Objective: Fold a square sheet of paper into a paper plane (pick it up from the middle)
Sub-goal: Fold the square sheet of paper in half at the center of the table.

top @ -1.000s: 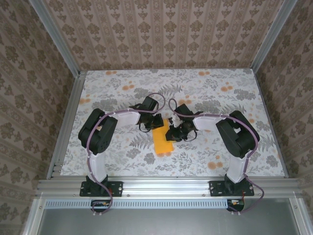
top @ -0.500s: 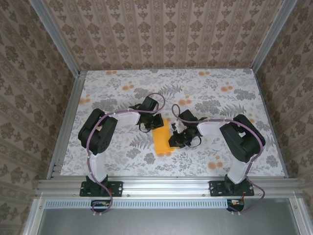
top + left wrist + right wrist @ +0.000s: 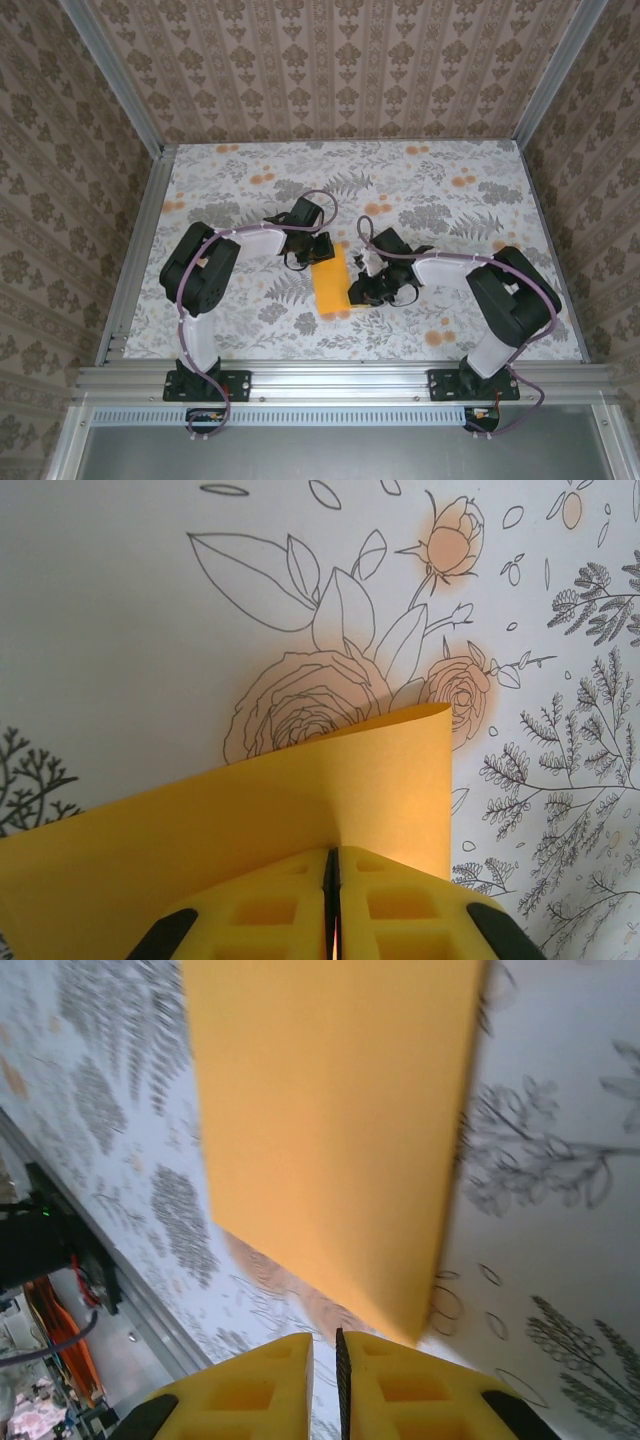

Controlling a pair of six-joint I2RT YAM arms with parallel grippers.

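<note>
Paper of a bright orange-yellow colour, the square sheet of paper (image 3: 331, 285), is lying near the middle of the table (image 3: 230, 190), a little closer to the near edge. From above it is looking like a folded rectangle, with its long sides running from the far edge toward the near edge. The left claw (image 3: 319, 257) is standing at the far end of the sheet. Its yellow fingers (image 3: 270, 905) are pressing together and pressing down on the paper, and the sheet is spreading out in front of the tips. The right claw (image 3: 358, 288) is moving just beside the sheet's right long side. Its fingers are sitting almost together, with a thin slit between them, and they are gripping nothing.
</note>
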